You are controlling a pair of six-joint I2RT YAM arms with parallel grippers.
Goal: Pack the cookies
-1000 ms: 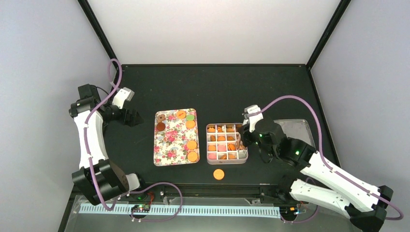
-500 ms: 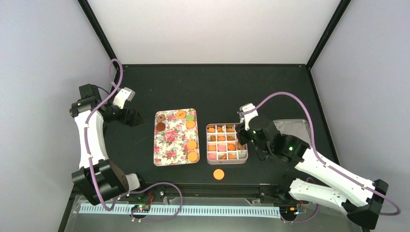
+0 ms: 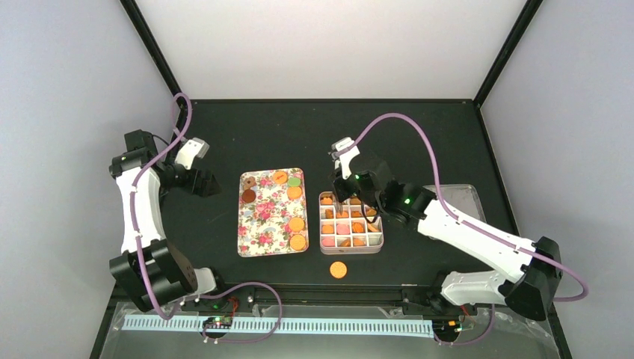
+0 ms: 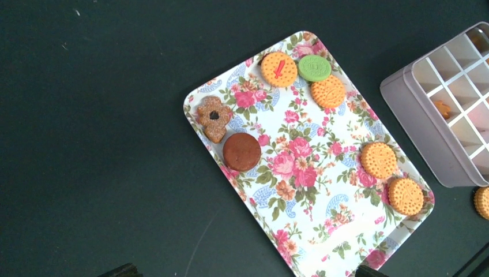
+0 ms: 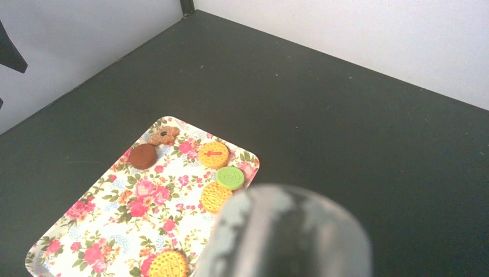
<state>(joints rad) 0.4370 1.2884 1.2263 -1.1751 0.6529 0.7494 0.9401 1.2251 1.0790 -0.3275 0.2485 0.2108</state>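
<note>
Several cookies lie on the flower-patterned tray (image 3: pixel 268 224): orange ones (image 4: pixel 378 160), a green one (image 4: pixel 315 67), a round brown one (image 4: pixel 241 152) and a brown flower-shaped one (image 4: pixel 214 118). More cookies fill the divided box (image 3: pixel 376 241). One orange cookie (image 3: pixel 338 270) lies loose on the table in front of the box. My right gripper (image 3: pixel 340 196) hangs over the box's far left corner. A blurred grey metal thing (image 5: pixel 288 231), apparently the tongs, covers the lower middle of its wrist view and hides the fingers. My left gripper (image 3: pixel 205 182) is open and empty, left of the tray, with fingertips wide apart (image 4: pixel 245 271).
A clear lid (image 3: pixel 457 198) lies right of the box, under the right arm. The box's corner (image 4: pixel 450 104) and the loose cookie (image 4: pixel 482 202) show at the right edge of the left wrist view. The tray (image 5: pixel 115 219) lies left of the right wrist.
My right arm has swung left and away from me, from the box's right side to above its far left corner. The left arm has hardly moved.
</note>
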